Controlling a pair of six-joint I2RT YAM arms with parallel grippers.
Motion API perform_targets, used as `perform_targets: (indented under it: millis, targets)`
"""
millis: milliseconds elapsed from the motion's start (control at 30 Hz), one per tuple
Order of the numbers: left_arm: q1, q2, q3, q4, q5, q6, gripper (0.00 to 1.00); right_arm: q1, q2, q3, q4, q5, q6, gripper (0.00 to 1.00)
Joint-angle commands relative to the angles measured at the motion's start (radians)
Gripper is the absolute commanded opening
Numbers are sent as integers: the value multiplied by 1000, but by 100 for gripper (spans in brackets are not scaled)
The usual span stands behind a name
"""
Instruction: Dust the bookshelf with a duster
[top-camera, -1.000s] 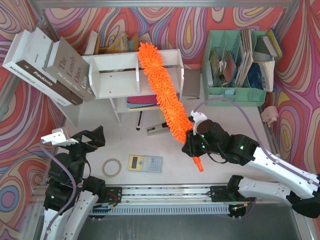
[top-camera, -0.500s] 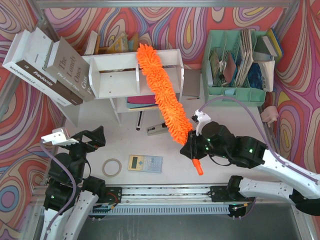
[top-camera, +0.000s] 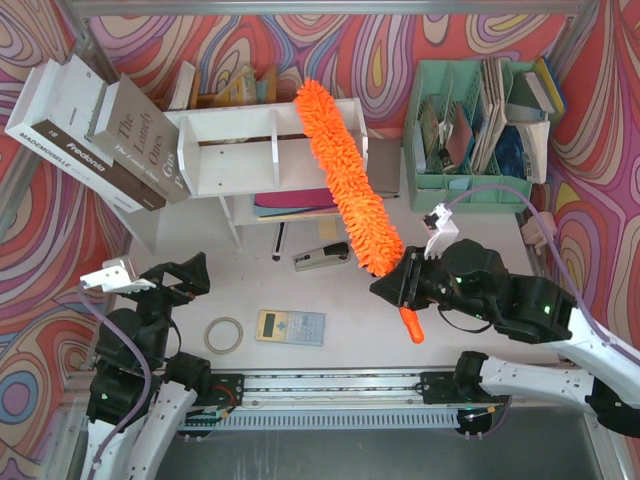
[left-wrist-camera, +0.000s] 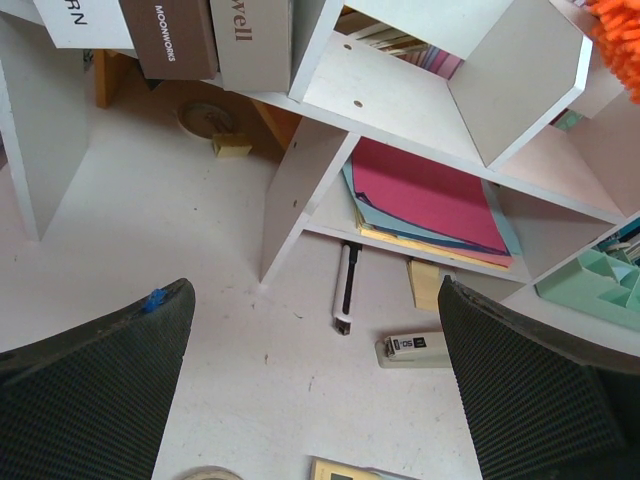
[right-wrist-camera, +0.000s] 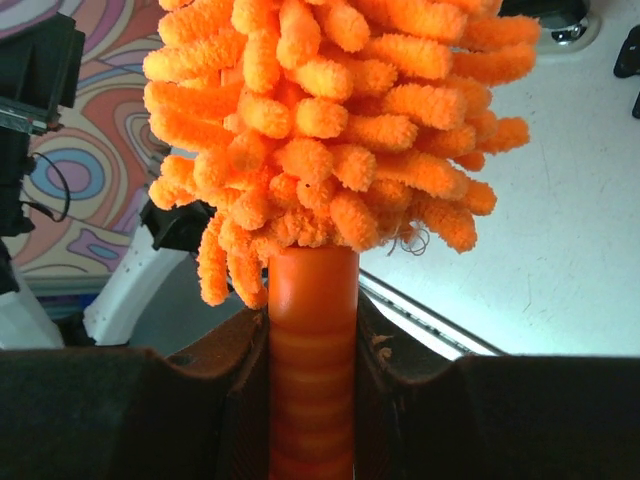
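Nearest to us, the left gripper (left-wrist-camera: 315, 290) hangs idle over the near left of the table (top-camera: 200, 250), its two fingers spread wide with nothing between them. A roll of tape (top-camera: 224, 334) and a calculator (top-camera: 290, 327) lie just ahead of it. To the right, the right gripper (right-wrist-camera: 312, 350) is clamped tight on the slim ribbed handle of the duster (top-camera: 350, 190). It grips just below where the fluffy head begins, and the orange butt of the handle sticks out toward the near edge. We judge that the right place to hold it: the handle is the only stiff part, and a grip close to the head keeps the long lever steady. The ribs run round the handle, so it could turn between the pads if the head snags. The head itself we take to be very light and soft, so it should give against an edge and carry little force. Beyond the gripper a stapler (top-camera: 322, 258) and a pen (top-camera: 278, 240) lie on the table in front of the shelf. The duster head runs up and left past them, crosses the front of the bookshelf (top-camera: 235, 130) and ends with its tip over the right part of the top board. From above we cannot tell how firmly it presses there. Coloured sheets (left-wrist-camera: 430, 200) lie in the lower tier, large books (top-camera: 100, 130) lean at the shelf's left end, and a mint-green organiser (top-camera: 470, 185) stands well apart to the far right.
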Motion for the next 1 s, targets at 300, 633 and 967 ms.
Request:
perform_targets:
  millis: [300,633,967]
  targets:
    - [5,-8,3,4,-38,14,98,6,-97,-92,-24,35,168,0]
    - [5,14,7,3,-36,15,98,6,-58,-93,-57,105,199,0]
    - [4,7,4,5,-33,13,98,214,101,-60,9,221,197,0]
